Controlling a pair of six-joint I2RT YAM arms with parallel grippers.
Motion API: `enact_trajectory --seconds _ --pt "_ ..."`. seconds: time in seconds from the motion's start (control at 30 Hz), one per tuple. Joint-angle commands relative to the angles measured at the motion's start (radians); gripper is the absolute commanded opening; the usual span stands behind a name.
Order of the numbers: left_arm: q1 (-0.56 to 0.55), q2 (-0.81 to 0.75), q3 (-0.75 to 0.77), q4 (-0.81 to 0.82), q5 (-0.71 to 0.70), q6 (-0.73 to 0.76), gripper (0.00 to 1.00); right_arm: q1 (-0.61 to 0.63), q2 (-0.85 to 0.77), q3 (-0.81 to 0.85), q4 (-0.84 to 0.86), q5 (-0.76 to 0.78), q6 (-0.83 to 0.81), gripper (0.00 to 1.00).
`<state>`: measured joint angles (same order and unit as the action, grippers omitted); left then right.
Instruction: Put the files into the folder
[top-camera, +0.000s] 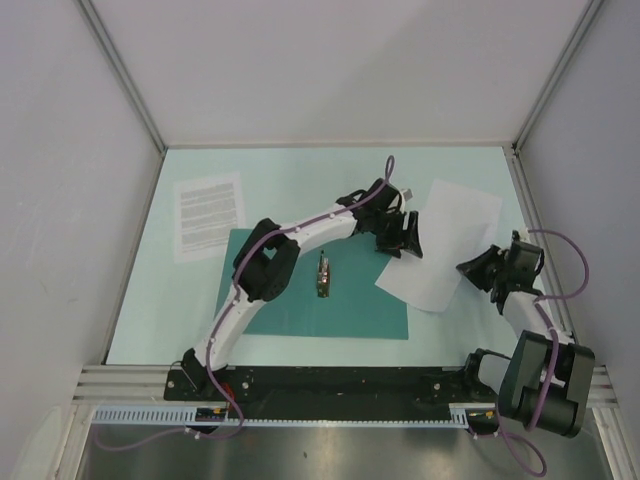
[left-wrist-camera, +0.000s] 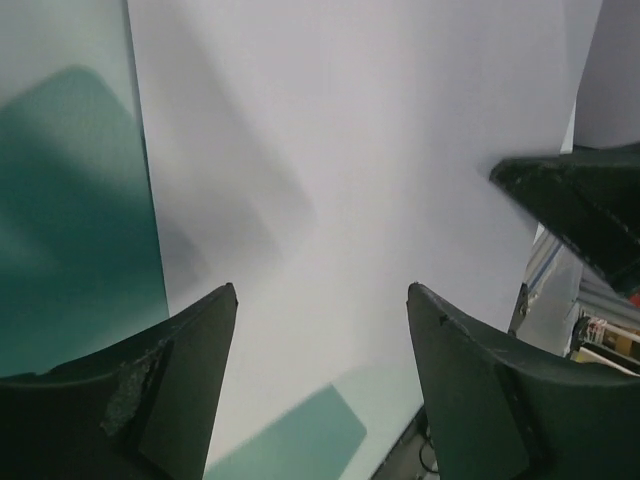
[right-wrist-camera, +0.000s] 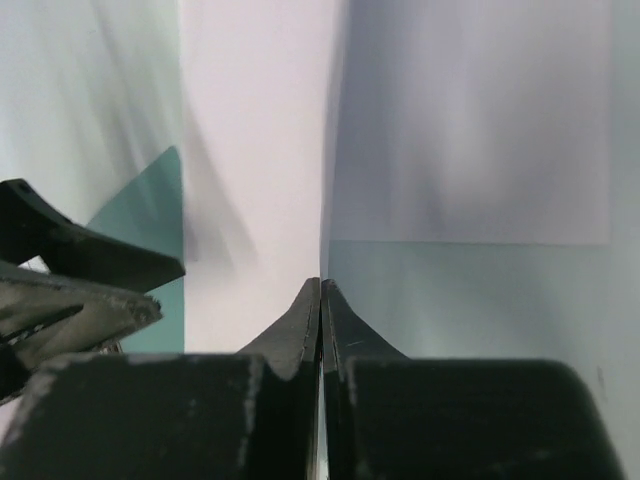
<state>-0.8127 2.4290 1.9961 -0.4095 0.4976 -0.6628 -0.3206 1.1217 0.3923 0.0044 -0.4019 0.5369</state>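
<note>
Top view: nearest is the rail (top-camera: 330, 385) that carries my arms. Beyond it lies one folder (top-camera: 300, 305), flat on the table. There are three sheets. The printed sheet (top-camera: 208, 215) is far left, well apart from both grippers. The two blank sheets overlap on the right, their long axis running far-right to near-left and their near corner over the folder's right edge. My left gripper (top-camera: 400, 237) is at their left side and my right gripper (top-camera: 478, 268) at their right edge, so the folder lies left of both.

Left wrist view: my fingers (left-wrist-camera: 150, 400) stand apart over a blank sheet, holding nothing.

Right wrist view: my fingers (right-wrist-camera: 300, 320) are pressed together at a sheet's edge. I cannot tell if paper is pinched.
</note>
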Motion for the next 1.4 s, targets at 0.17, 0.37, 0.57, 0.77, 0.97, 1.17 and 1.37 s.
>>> enact_trajectory --seconds 0.17,0.37,0.57,0.77,0.97,1.17,1.37 --pt "0.047 -0.631 -0.327 -0.045 -0.158 0.123 0.82 0.317 -0.195 0.203 -0.026 -0.052 -0.038 0.0" --pt "0.134 -0.965 -0.719 0.027 -0.215 0.101 0.82 0.672 -0.148 0.255 0.133 -0.2 0.092 0.0" --pt "0.201 -1.146 -0.954 0.009 -0.274 0.117 0.82 0.793 -0.174 0.246 0.187 -0.245 0.198 0.0" --pt "0.219 -1.206 -1.071 0.008 -0.301 0.131 0.82 0.631 -0.191 0.205 0.135 -0.31 0.248 0.0" --pt "0.234 -1.21 -1.1 0.021 -0.295 0.132 0.82 0.48 -0.042 0.122 0.095 -0.356 0.285 0.0" --pt "0.244 -1.197 -1.103 0.028 -0.278 0.14 0.82 0.479 0.082 0.06 0.167 -0.301 0.236 0.0" --pt "0.251 -1.174 -1.125 0.044 -0.261 0.143 0.82 0.469 0.154 0.011 0.224 -0.264 0.218 0.0"
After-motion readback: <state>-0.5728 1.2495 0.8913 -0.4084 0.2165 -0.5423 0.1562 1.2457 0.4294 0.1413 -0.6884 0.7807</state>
